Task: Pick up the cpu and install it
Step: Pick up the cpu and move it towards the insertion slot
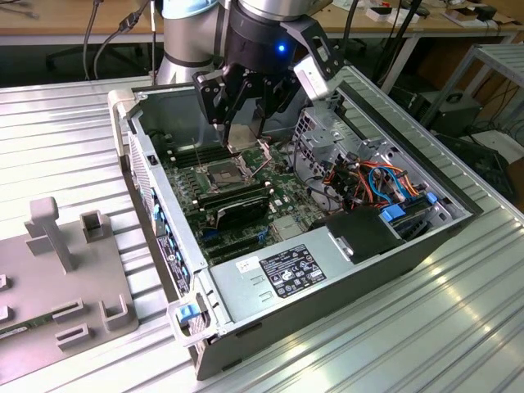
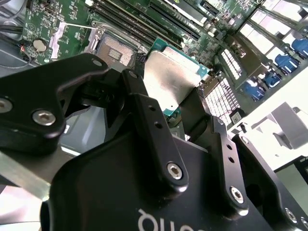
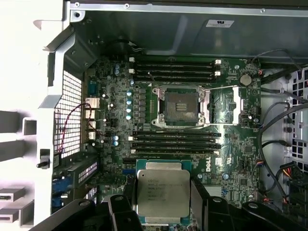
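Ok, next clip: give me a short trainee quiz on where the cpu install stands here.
1. The gripper is shut on: A a screwdriver, B the cpu, C a fan.
2. True or false: the cpu sits in the socket.
3. Fill in: memory sticks lie along ___ sides of the socket.
Key: 1 B. 2 False, the gripper holds it clear of the socket. 3 Two.
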You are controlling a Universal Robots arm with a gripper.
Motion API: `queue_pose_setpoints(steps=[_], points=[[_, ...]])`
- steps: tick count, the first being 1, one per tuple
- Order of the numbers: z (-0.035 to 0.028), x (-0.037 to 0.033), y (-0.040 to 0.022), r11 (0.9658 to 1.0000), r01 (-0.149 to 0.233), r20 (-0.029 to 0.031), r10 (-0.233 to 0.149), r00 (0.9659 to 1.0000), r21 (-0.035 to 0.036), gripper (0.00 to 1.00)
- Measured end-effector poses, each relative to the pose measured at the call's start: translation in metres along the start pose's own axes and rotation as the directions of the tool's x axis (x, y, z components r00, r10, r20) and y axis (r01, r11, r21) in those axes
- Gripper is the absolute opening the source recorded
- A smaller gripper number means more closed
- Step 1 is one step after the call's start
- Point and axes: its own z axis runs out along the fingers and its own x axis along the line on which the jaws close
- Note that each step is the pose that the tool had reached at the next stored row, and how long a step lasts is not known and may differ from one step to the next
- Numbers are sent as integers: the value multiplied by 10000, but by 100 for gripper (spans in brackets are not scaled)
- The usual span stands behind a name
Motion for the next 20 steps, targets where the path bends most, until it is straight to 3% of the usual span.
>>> queue_pose_setpoints(steps=[10, 20], points=[[10, -1, 13, 10000, -2, 1, 2, 10000, -5, 55], [82, -8, 70, 10000, -2, 1, 2, 10000, -6, 55]])
